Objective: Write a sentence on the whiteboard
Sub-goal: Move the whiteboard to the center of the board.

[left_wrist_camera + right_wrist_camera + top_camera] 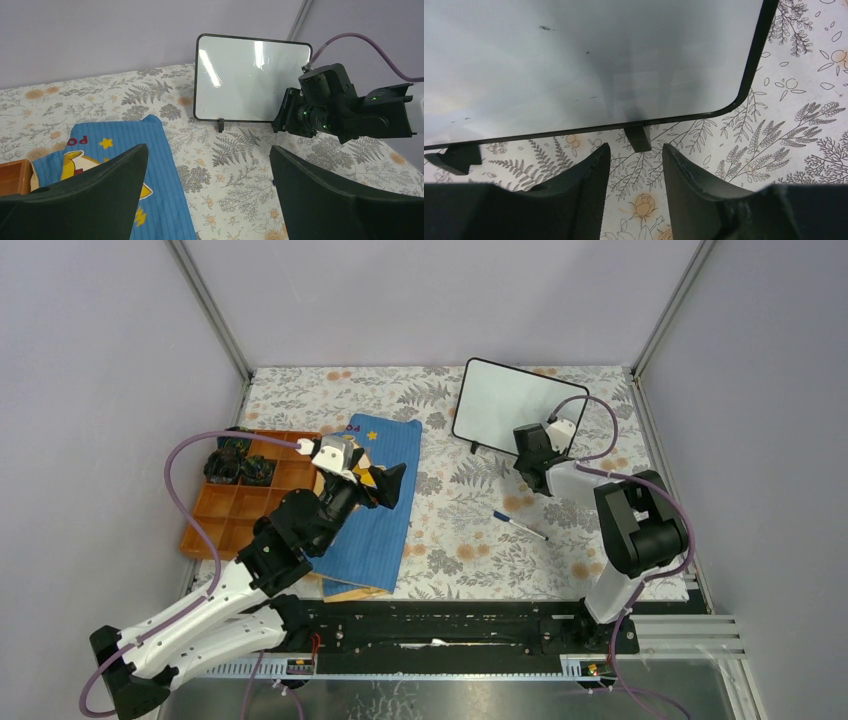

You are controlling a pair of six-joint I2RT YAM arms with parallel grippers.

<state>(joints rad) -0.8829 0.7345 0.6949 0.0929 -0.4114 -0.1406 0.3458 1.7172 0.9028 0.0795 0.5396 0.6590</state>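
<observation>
Both grippers empty: left gripper [208, 150] gapes wide over the blue towel [378, 520], right gripper [636, 155] sits slightly parted at a foot [638, 138] of the whiteboard [505, 405], probably to steady that blank upright board far right, pen [520, 525] lying on the table, no sentence yet.

Floral table [470, 540] holds whiteboard [505, 400] (standing), pen [520, 525], blue towel [385, 530], orange tray [225, 510].

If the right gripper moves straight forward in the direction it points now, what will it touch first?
Probably the whiteboard: the right gripper, jaws open, points at its bottom edge, where a small black foot stands. Depth is unclear.
</observation>
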